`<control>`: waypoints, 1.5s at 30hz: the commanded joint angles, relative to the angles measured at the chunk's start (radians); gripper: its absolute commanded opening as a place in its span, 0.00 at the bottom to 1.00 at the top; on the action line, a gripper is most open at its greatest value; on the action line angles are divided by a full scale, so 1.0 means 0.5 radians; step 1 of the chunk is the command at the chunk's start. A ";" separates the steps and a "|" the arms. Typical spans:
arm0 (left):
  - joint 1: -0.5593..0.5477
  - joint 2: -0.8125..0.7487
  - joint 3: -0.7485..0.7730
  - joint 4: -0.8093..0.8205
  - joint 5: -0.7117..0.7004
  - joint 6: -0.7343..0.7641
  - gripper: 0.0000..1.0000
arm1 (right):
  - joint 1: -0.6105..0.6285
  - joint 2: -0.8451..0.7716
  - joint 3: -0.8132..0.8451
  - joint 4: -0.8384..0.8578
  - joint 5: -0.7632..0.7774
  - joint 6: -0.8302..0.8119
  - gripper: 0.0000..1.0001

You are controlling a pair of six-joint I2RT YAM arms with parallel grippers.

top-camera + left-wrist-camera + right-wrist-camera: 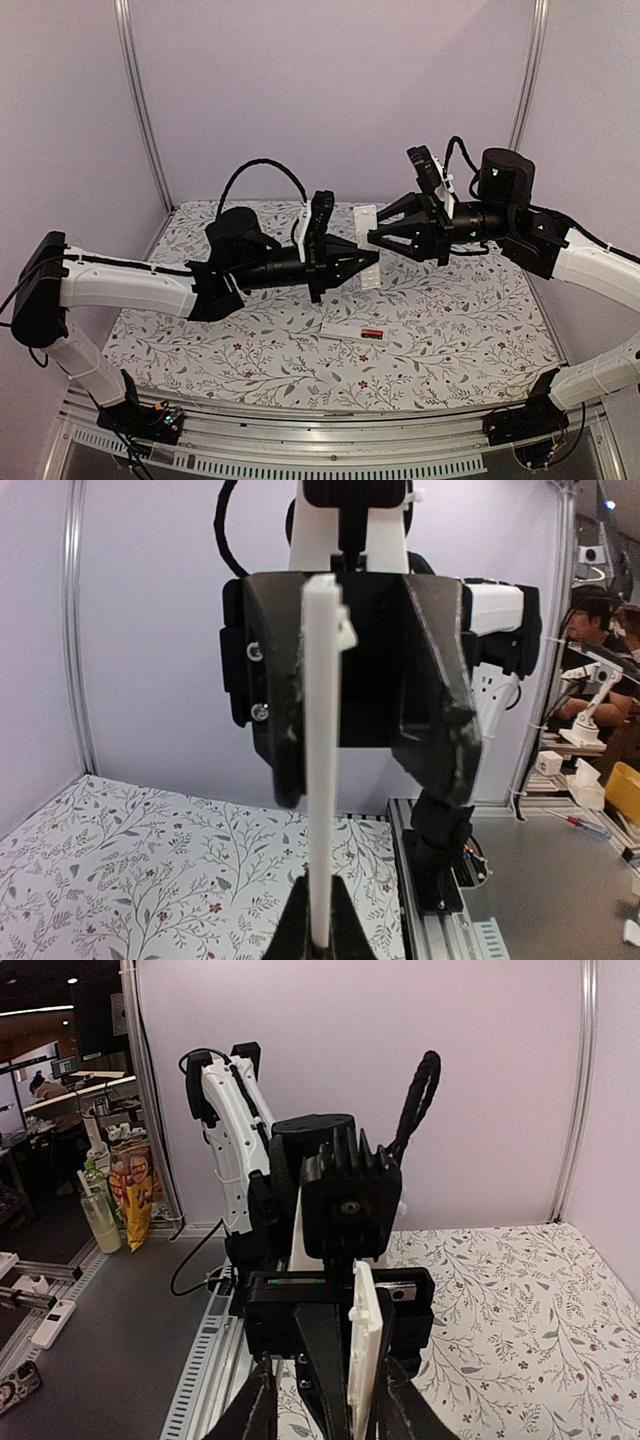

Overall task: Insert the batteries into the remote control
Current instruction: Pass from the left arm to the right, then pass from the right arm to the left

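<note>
Your left gripper (pixel 372 260) is pinching a thin white strip (pixel 366 215) upright in mid-air, the right gripper (pixel 372 238) straddling it part-open, while the probably light, stiff, slippery remote control (pixel 340 331) is lying on the table (pixel 450 330) below, red battery (pixel 373 333) at one end, likely wanting a long-edge grip.

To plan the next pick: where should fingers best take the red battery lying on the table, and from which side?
Probably from above, across its red middle: in the top view the battery lies flat, long axis left-right, and the white strip crowds its left end.
</note>
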 commanded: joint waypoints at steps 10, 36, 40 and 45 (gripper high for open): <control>-0.085 -0.111 -0.005 -0.126 -0.158 0.079 0.11 | 0.037 0.079 0.078 -0.056 0.163 0.192 0.00; -0.375 0.216 0.389 -0.518 -1.978 0.456 0.91 | 0.126 0.032 0.012 0.027 1.948 1.094 0.00; -0.370 0.311 0.500 -0.546 -2.065 0.527 0.77 | 0.130 0.033 0.000 0.026 1.942 1.097 0.00; -0.355 0.325 0.552 -0.628 -1.956 0.414 0.63 | 0.130 0.006 -0.024 0.034 1.941 1.091 0.00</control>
